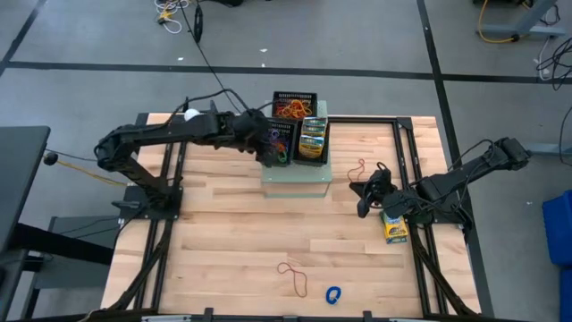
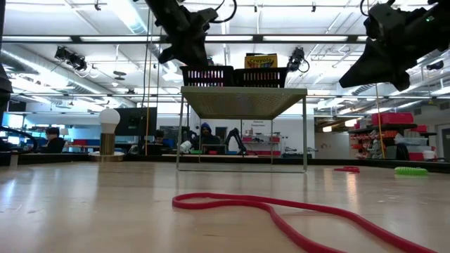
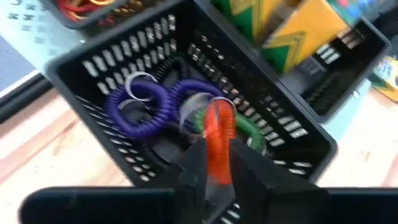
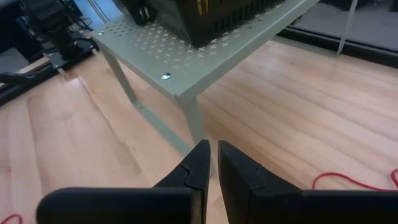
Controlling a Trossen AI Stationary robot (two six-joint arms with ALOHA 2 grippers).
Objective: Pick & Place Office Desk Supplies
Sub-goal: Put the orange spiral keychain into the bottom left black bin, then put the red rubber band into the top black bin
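Above a black mesh tray (image 3: 298, 134) on the pale-green perforated stand (image 1: 296, 179), the left gripper (image 3: 216, 163) pinches a red coil loop (image 3: 217, 140), which hangs over purple (image 3: 140, 106) and green (image 3: 249, 127) ones. Light, springy and snag-prone, it looks best taken across one strand. The right gripper (image 4: 211, 163) hovers nearly closed, empty, over the table (image 1: 232, 241).

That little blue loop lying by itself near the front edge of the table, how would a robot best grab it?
The blue loop lies flat on the bare wood, apart from the thin rubber band beside it. Probably best to come straight down from above and pinch one side of the ring, one finger inside the hole and one outside. It looks too low for a sideways grab.
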